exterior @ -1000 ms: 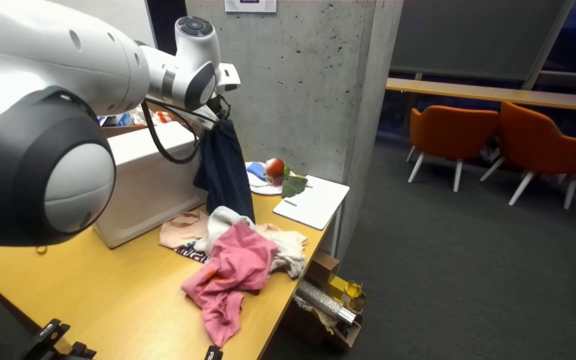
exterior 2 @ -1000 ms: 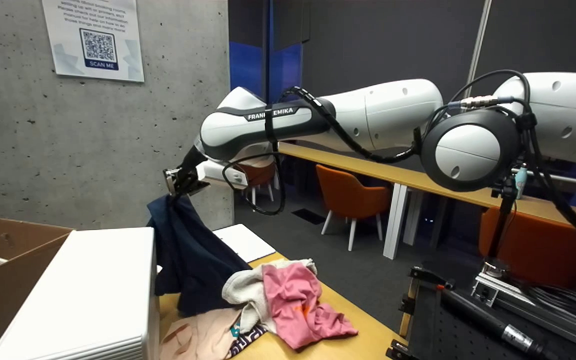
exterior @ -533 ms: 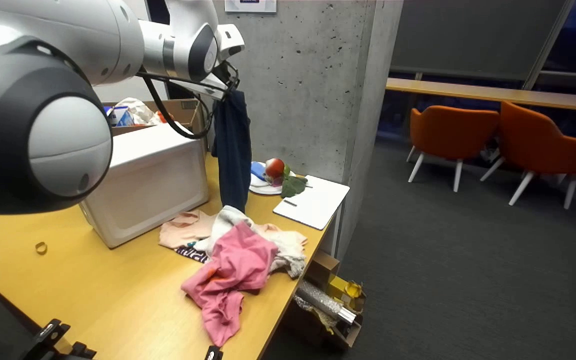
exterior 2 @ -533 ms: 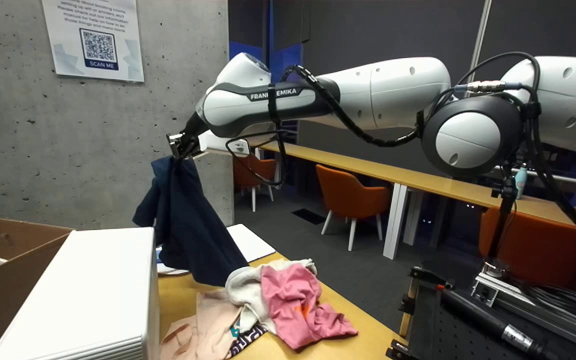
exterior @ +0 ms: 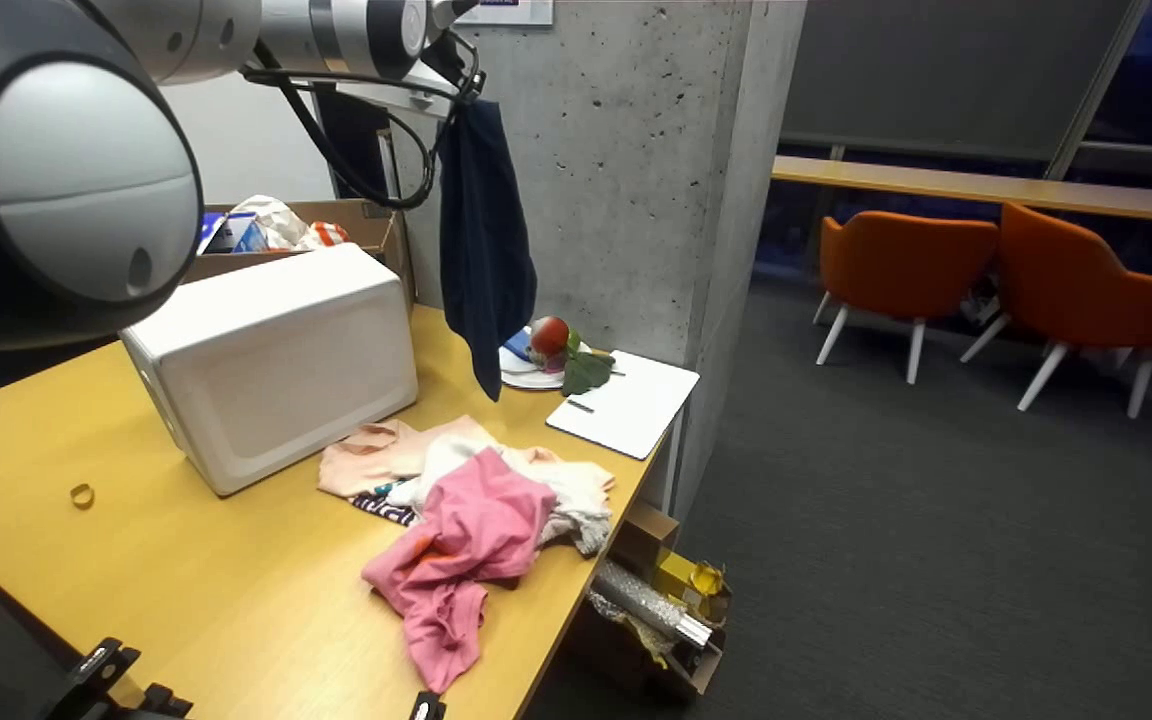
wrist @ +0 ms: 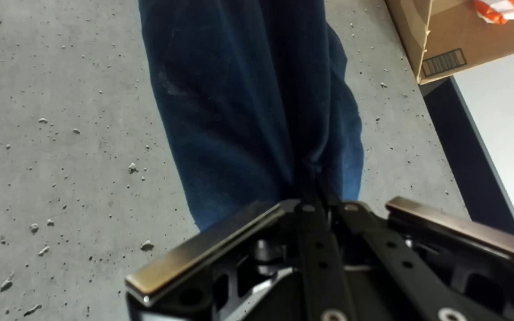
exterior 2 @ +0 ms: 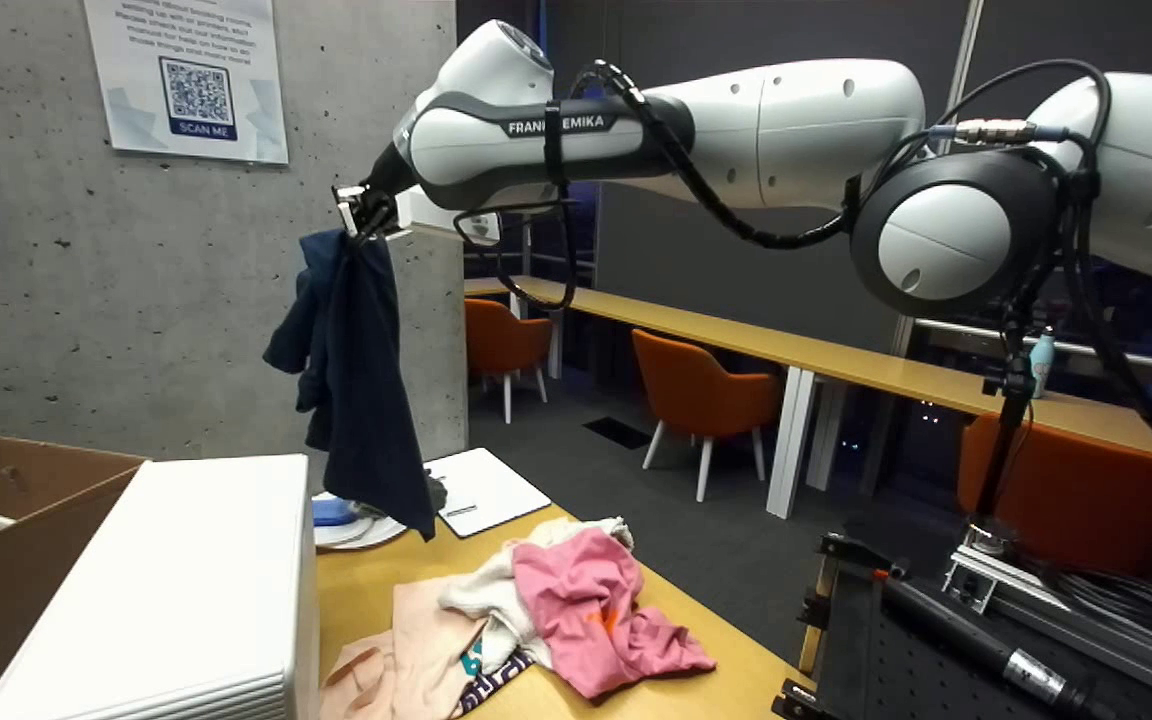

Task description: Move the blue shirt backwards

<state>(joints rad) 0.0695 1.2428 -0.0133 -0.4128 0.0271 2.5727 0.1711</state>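
The dark blue shirt (exterior: 481,240) hangs from my gripper (exterior: 468,92) in both exterior views. In an exterior view the shirt (exterior 2: 361,380) hangs in front of the concrete pillar, with its lowest corner above the table and apart from the other clothes. My gripper (exterior 2: 361,228) is shut on its top edge. In the wrist view the shirt (wrist: 239,102) fills the upper middle, gathered at the shut fingertips (wrist: 315,183), which are dark and partly lost against the cloth.
On the table (exterior: 236,570) lie a pink cloth (exterior: 476,510), a white cloth (exterior: 576,490) and a peach cloth (exterior: 371,460). A white box (exterior: 296,350) and a cardboard box (exterior 2: 26,500) stand beside. A plate (exterior: 526,378), a white board (exterior: 626,405) and a concrete pillar (exterior: 596,180) are behind.
My gripper has risen with the shirt. The shirt's lower end has come off the pile of clothes and now hangs free in the air. The white cloth shifted slightly.
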